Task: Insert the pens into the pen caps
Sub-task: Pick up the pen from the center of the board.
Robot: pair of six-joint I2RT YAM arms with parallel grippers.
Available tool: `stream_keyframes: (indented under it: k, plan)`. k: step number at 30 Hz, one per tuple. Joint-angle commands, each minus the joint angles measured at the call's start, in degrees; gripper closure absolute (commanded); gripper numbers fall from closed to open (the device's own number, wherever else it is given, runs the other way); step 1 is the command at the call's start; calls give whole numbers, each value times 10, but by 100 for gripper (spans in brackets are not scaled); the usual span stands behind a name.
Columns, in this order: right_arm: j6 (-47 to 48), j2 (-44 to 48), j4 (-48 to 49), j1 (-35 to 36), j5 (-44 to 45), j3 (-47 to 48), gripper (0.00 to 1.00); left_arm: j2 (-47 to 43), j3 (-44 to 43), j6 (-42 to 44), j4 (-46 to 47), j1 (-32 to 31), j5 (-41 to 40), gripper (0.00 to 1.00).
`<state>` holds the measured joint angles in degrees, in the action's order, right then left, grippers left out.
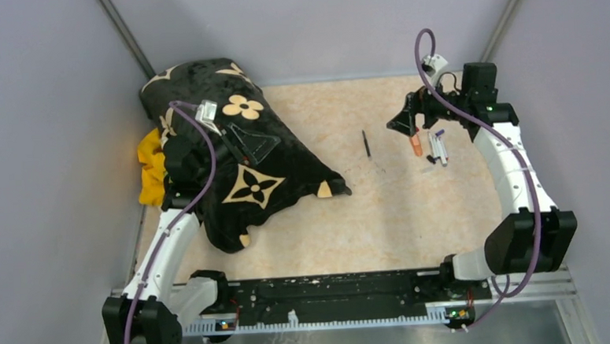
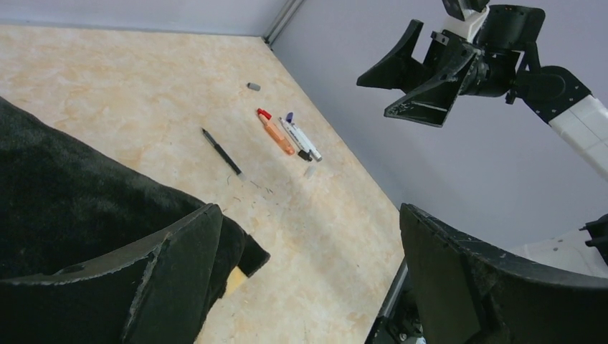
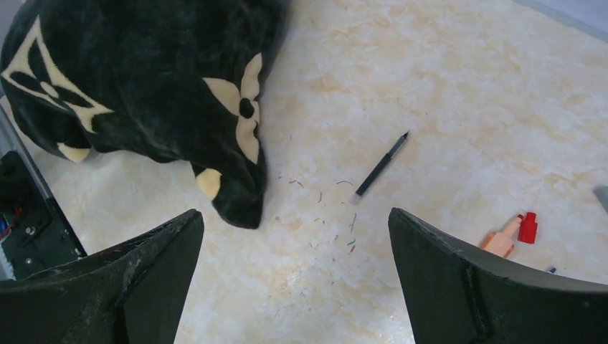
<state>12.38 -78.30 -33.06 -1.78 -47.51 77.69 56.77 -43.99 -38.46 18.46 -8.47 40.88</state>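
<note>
While both claws hang with jaws wide apart, the left claw [image 2: 308, 222] over the black blanket [image 1: 238, 167] and the right claw [image 3: 294, 218] near the markers, everything else lies flat on the tabletop [image 1: 351, 217]. A thin dark pen [image 1: 366, 143] lies alone. Further right is an orange marker [image 1: 416, 145] with a red cap [image 2: 264, 113] just beside its tip, then white markers [image 1: 438, 148] side by side. A grey cap [image 2: 253, 87] sits apart, nearer the far wall.

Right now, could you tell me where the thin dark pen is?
Top view: the thin dark pen lies right of centre, between the black blanket and the orange marker.
</note>
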Motion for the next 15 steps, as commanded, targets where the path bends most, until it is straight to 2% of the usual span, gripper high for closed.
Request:
stream_keyframes:
  k: [1, 4, 8, 15]
  plan:
    - [32, -42, 18, 6, 12, 21, 1, 17, 16, 22, 16, 4, 32, 1]
    - [35, -69, 31, 14, 48, 13, 1, 27, 26, 20, 15, 4, 43, 1]
    - [45, -102, 43, 74, 159, 3, 1, 33, 36, 18, 19, 4, 34, 1]
    - [-3, -201, 76, 145, 287, 12, 29, 51, 45, -6, 44, 4, 30, 1]
